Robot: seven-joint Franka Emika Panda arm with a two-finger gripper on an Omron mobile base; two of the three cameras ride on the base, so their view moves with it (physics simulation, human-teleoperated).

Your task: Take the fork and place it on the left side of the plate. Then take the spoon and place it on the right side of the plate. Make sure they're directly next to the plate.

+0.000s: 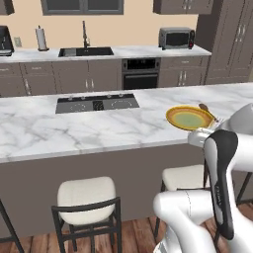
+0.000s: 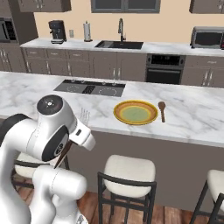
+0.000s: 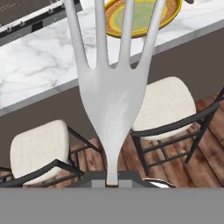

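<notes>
Left base view: the marble worktop (image 1: 74, 126) crosses the middle of the frame. A cooktop (image 1: 97, 103) is set into it left of centre. The yellow plate (image 1: 189, 118) with a green centre lies at centre right, near the front edge of the worktop. The brown spoon (image 1: 205, 109) lies just beside the plate's upper right rim. The white arm (image 1: 222, 188) rises from the lower right and covers the area below the plate. Two cushioned stools stand under the worktop; one stool (image 1: 86, 195) is at lower centre.

Right base view: the arm fills the lower left. The thin pale tines of the fork (image 2: 84, 115) rise above the wrist at centre left, over the front edge of the worktop and well left of the plate (image 2: 136, 112). This view shows the whole spoon (image 2: 162, 110) on the worktop, just right of the plate, bowl toward the top of the frame, with a narrow gap between them.

Hand view: the fork (image 3: 112, 96) dominates the centre. Its handle runs down into the fingers (image 3: 112, 183) at bottom centre, which are closed tightly on the handle end. The four tines point to the top of the frame, toward the plate (image 3: 142, 17) at upper centre. Below, two stools and a wooden floor (image 3: 201, 148) are visible.
</notes>
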